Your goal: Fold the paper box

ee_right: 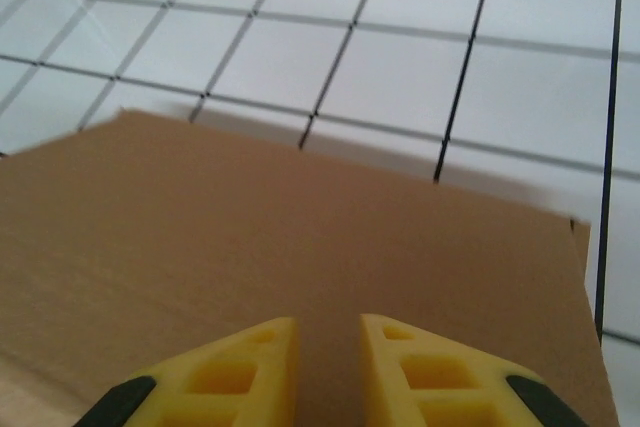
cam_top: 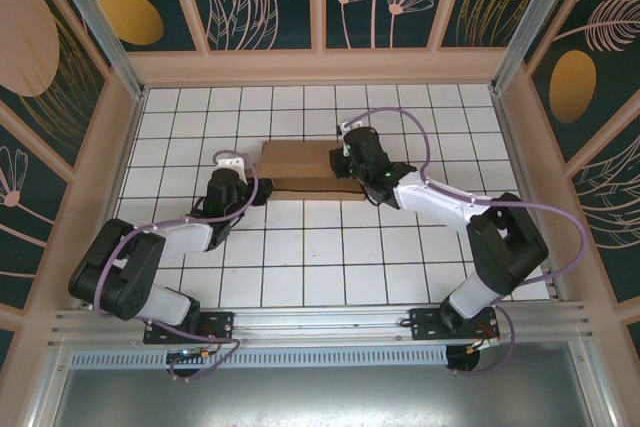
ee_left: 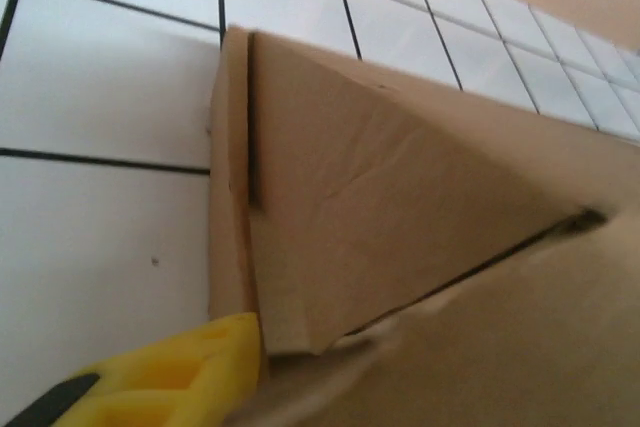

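Cropped right fingers [ee_right: 245, 372] over paper box [ee_right: 300, 237]

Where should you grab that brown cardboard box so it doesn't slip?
I'd pinch the plain brown cardboard box by the thin upright side wall at its left end, coming in from the left. That wall stands up as a slim edge that is easy to pinch; the wide flat top offers nothing to squeeze.

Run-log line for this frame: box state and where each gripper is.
paper box: partly folded, flap creased over at left end | left gripper: at box's left near corner, jaws unclear | right gripper: over right panel, jaws narrowly apart
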{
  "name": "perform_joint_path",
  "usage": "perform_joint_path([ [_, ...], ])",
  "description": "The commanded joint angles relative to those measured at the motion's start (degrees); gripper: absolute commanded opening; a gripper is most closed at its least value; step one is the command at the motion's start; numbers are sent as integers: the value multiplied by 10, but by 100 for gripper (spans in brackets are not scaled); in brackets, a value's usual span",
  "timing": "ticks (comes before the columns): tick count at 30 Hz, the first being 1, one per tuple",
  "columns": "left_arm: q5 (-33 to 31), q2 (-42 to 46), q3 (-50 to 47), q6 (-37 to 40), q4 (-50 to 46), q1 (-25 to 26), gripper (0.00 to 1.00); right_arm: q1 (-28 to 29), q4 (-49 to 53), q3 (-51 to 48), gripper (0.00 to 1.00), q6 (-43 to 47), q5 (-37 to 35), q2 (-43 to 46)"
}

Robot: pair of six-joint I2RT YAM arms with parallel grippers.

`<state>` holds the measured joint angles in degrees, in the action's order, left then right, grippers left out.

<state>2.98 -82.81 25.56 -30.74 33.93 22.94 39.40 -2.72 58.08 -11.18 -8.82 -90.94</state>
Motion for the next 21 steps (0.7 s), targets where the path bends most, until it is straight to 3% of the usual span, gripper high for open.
perform_joint_path([
  [1, 22, 43, -12, -23, -53, 3, 49, -4, 23, -8, 23, -21, -17, 3],
  [7, -11, 121, -41, -75, -132, 3, 52, -9, 16, -17, 25, -11, -18, -17],
  [14, -69, 227, -60, -171, -252, 2, 48, -18, -2, -38, 26, -12, -1, -44],
  [18, -147, 266, -26, -182, -329, 2, 42, -17, -8, -58, 26, -15, 6, -63],
  [21, -169, 266, 18, -130, -339, 2, 41, -17, -1, -65, 26, -15, -2, -81],
])
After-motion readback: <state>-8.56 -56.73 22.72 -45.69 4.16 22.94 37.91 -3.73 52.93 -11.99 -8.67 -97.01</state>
